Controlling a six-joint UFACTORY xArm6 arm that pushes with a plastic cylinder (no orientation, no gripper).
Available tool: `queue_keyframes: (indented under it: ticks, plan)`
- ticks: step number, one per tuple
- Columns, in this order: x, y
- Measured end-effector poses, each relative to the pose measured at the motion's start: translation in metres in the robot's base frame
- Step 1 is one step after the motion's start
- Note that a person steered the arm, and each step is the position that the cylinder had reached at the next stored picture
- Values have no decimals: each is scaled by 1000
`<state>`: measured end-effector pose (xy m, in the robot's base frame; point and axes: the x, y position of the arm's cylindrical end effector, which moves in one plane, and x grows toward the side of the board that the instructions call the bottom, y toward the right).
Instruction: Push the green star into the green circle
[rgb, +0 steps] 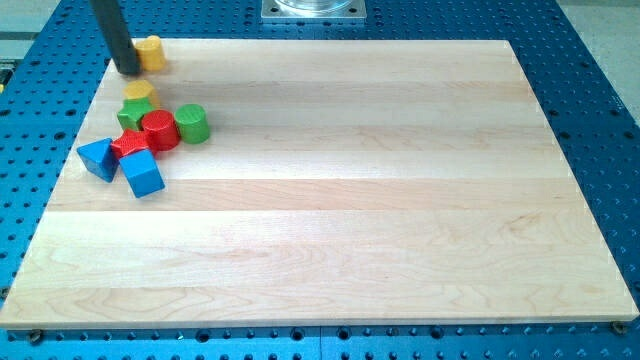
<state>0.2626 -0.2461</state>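
The desk (330, 200) is a pale wooden board of lengthwise planks, lying on a blue perforated base (600, 120); at the far edge, in the middle, a grey metal mount (314, 9) shows partly; most of the wood is bare, and all the blocks crowd the far left corner; there are no containers here.

My tool is a plain dark rod with nothing to open or close, and it holds nothing; my tip (128, 72) rests at the far left of the desk, just left of a yellow block (150, 52) and touching it or nearly so.

Nearer than that lies a cluster: a second yellow block (139, 91) at its far end, the green star (133, 114) right below it, a red cylinder (159, 130) pressed against the star's right, and the green circle (192, 124) just right of the red one; a red star-like block (128, 145), a blue triangular block (98, 157) and a blue cube (142, 173) sit nearest, touching one another.

My tip stands apart from the green star, farther off and slightly left of it.
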Motion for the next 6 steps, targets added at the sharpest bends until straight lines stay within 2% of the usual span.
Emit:
queue_keyframes:
  ticks: [2, 3, 4, 6]
  plan:
    - [58, -57]
    - [117, -9]
    - [113, 48]
    - [78, 24]
